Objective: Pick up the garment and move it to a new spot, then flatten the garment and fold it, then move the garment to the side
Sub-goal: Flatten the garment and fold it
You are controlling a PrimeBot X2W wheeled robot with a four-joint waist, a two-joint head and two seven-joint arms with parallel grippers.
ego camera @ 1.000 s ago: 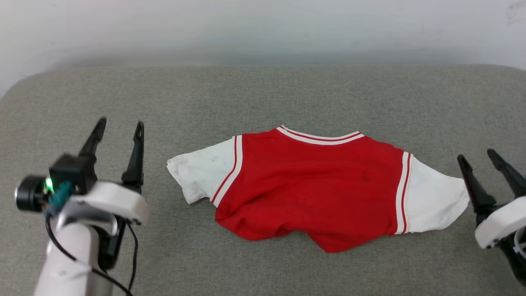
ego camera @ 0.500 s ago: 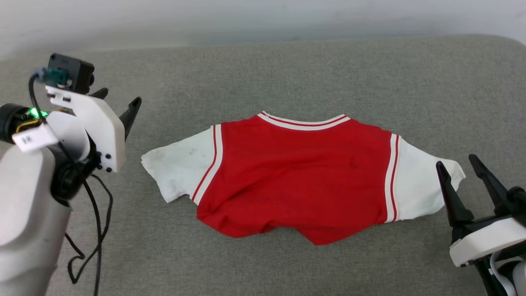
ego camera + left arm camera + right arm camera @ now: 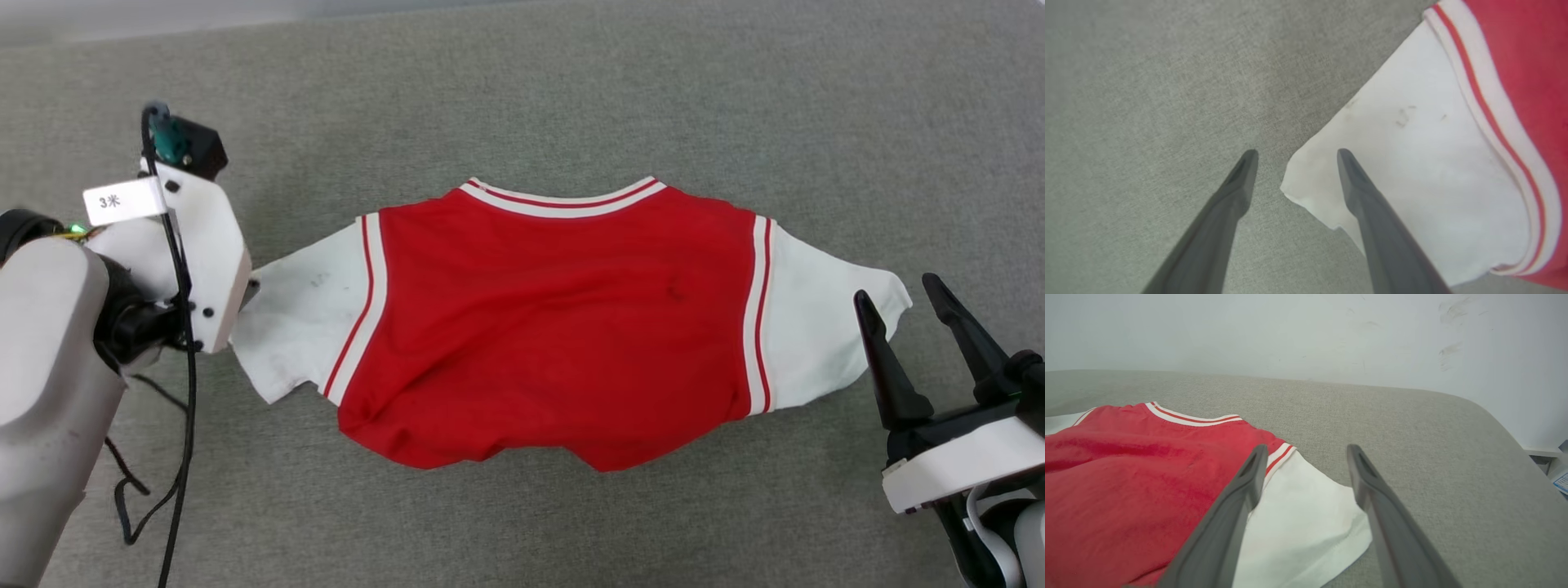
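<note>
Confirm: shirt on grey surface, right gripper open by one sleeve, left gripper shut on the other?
No: the left gripper is open, fingers either side of the shirt sleeve corner, per the left wrist view. The right gripper is open by the other sleeve.

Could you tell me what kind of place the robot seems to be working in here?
Probably an indoor lab or test room: a grey fabric-covered surface against a plain, scuffed white wall, with the garment laid on it.
</note>
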